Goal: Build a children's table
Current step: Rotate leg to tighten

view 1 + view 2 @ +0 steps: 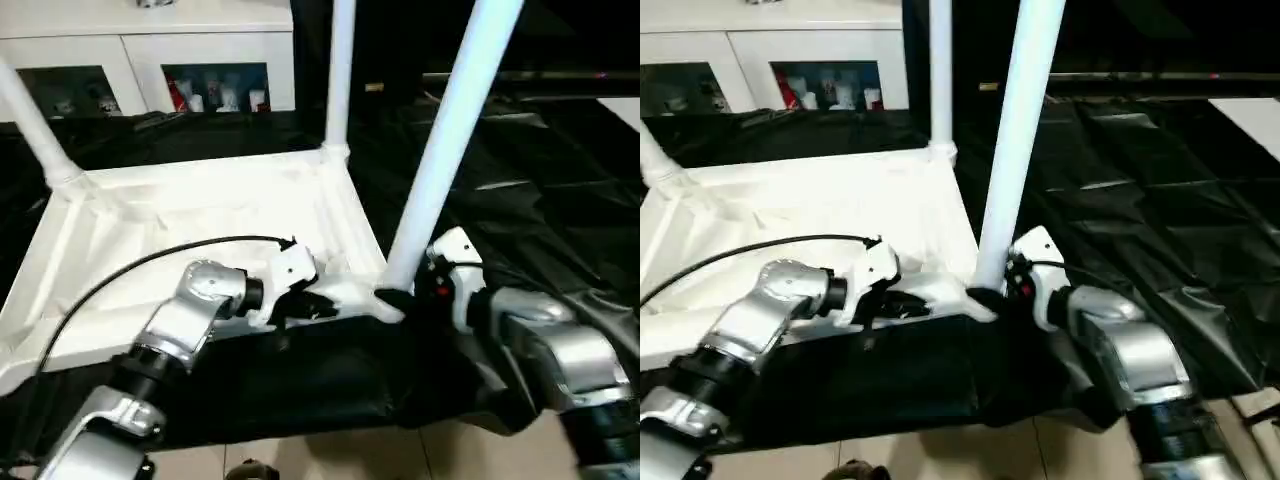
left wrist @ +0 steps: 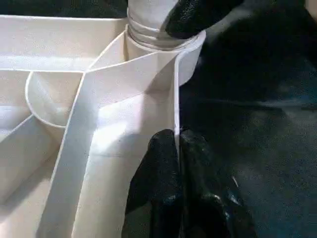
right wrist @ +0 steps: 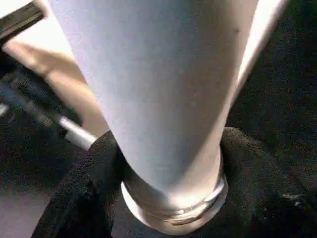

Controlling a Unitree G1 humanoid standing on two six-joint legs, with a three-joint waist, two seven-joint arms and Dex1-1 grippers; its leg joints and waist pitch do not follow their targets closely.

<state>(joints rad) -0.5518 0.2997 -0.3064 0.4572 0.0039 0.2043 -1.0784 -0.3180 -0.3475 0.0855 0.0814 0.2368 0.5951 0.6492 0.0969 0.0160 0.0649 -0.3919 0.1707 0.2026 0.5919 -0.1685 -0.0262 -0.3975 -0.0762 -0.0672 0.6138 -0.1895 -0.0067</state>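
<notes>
The table top point(image 1: 200, 215) is lying underside up on the black sheet point(image 1: 540, 190), and the right gripper point(image 1: 400, 297) is clasping the near-right leg point(image 1: 450, 130) at its base, screwing it into the corner socket point(image 2: 190, 54). The left gripper point(image 2: 177, 148) is pinching the near rim, steadying it. Next, I'd judge, comes another twist to seat the threads; far left, the cabinet point(image 1: 215, 85) is holding small items.

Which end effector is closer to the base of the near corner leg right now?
Right. The right end effector wraps the near leg at its base; the left end effector pinches the tabletop's edge wall short of that corner socket.
</notes>
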